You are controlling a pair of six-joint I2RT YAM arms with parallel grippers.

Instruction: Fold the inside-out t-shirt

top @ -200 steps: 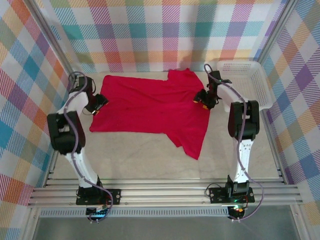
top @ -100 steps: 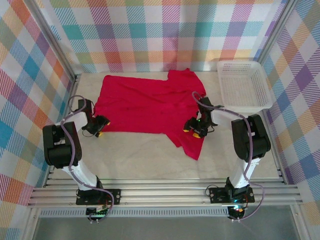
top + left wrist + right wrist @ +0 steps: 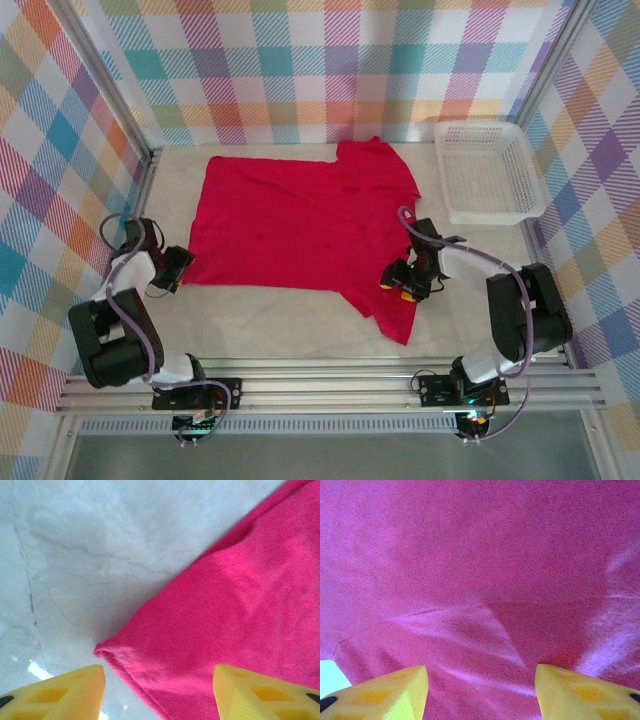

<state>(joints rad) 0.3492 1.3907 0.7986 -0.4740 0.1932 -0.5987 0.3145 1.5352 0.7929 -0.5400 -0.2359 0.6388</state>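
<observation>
top: the shirt is spread flat on the table. left wrist: the left gripper is held wide over a hem corner, likely for pinching. right wrist: the right gripper is held wide above the cloth, empty.

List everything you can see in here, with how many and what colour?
t-shirt: one, bright red, spread flat across the table's middle
basket: one, white mesh, far right corner
table: one, pale marbled, under everything
walls: multicoloured plaid, around the table
left arm: one, black and white, near left
right arm: one, black and white, near right
left claw: one, yellow fingers, open at the shirt's near left corner
right claw: one, yellow fingers, open over the shirt's near right part
</observation>
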